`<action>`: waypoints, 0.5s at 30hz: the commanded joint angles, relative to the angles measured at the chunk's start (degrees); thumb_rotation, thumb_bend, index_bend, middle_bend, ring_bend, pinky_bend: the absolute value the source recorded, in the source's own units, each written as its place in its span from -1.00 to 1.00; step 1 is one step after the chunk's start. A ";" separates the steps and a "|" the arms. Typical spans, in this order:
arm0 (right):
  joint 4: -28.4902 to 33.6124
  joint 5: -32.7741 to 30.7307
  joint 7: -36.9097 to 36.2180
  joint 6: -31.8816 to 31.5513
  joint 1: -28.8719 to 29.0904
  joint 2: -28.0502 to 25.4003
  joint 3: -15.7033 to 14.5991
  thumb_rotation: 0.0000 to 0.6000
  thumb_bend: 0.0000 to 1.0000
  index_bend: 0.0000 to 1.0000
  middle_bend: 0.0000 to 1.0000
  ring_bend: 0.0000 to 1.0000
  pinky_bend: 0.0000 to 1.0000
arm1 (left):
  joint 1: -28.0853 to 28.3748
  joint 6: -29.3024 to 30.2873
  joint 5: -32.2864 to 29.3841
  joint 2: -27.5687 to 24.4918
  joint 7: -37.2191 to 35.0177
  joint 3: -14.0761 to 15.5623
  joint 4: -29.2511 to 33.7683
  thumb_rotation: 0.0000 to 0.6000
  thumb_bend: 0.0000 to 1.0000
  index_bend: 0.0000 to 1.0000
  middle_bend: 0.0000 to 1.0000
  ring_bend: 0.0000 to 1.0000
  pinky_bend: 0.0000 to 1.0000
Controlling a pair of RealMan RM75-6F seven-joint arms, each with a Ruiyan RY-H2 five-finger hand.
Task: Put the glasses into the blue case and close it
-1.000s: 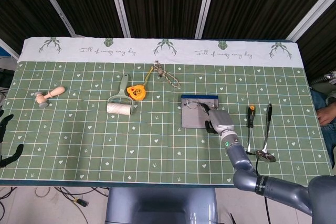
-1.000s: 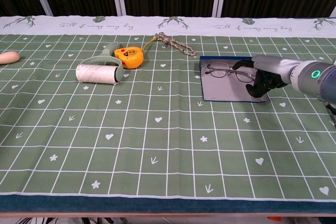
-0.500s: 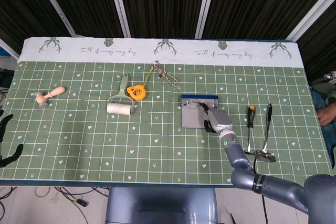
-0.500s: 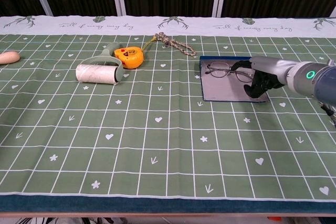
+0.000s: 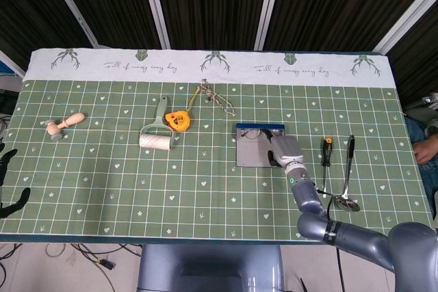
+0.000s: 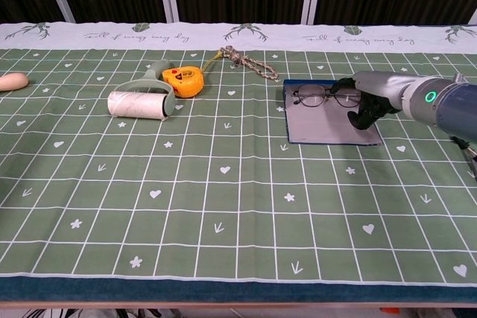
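Over on the right of the green checked surface (image 6: 223,206), the right hand (image 6: 367,103) nudges the thin wire-framed glasses (image 6: 325,97), which sit over the open flat blue case (image 6: 328,127). Placing step, I'd say. Next it needs to move clear, then fold the lid. Left hand (image 5: 8,189) is barely visible; can't tell its pose.
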State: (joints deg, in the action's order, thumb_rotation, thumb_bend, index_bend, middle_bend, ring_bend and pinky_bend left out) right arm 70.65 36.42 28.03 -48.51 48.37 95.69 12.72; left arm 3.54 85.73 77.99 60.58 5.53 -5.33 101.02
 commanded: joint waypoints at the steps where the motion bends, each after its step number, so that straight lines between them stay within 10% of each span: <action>1: -1.06 -1.25 1.02 -0.07 0.61 0.66 0.19 1.00 0.41 -0.80 0.93 1.00 1.00 | -0.03 0.06 0.05 -0.02 -0.01 0.01 0.04 1.00 -0.37 -0.81 -1.00 -1.00 -1.00; 15: 0.87 0.20 0.32 -3.02 -0.41 0.44 0.26 1.00 0.23 -0.90 0.91 1.00 1.00 | -0.04 -0.12 -0.18 -0.12 -0.01 0.03 0.15 1.00 -0.37 -0.81 -1.00 -1.00 -1.00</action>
State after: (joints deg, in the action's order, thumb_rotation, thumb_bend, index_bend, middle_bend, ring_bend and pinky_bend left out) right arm 70.89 36.02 28.73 -50.94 48.33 96.42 13.02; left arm 3.51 85.60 77.81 60.46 5.52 -5.30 101.16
